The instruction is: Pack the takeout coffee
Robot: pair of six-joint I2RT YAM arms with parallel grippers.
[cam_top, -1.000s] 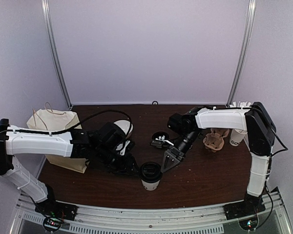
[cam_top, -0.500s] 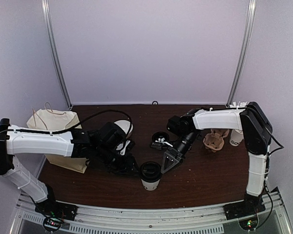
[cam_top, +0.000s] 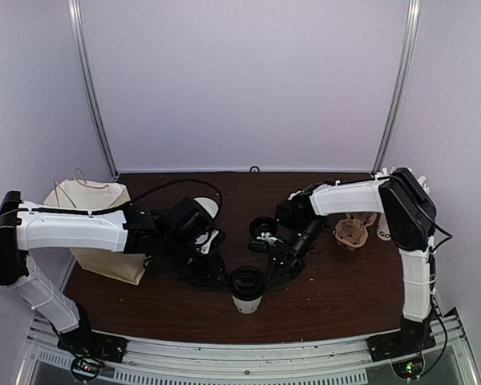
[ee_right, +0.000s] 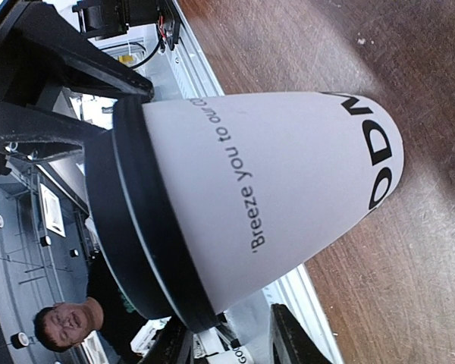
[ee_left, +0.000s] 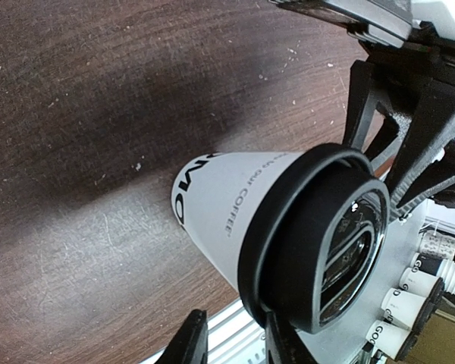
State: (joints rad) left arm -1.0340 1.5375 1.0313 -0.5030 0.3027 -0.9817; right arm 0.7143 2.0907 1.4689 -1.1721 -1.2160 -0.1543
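Scuffed dark table (cam_top: pixel 337 297), lilac walls (cam_top: pixel 240 80); the lidded cup (cam_top: pixel 247 301) stands near the front edge, between the left gripper (cam_top: pixel 218 279) and the right gripper (cam_top: pixel 274 273). Only the wrist views show its lettering (ee_right: pixel 250 174). Can't tell whether either gripper actually pinches it.

Top external: fixed high at near edge, looking down across whole table (cam_top: pixel 337 297). Left wrist, right wrist: very close, low, facing takeout coffee (cam_top: pixel 247 287) (ee_left: pixel 227 205) (ee_right: pixel 273 182) from opposite sides. Shared everywhere: that cup, surrounding tabletop.
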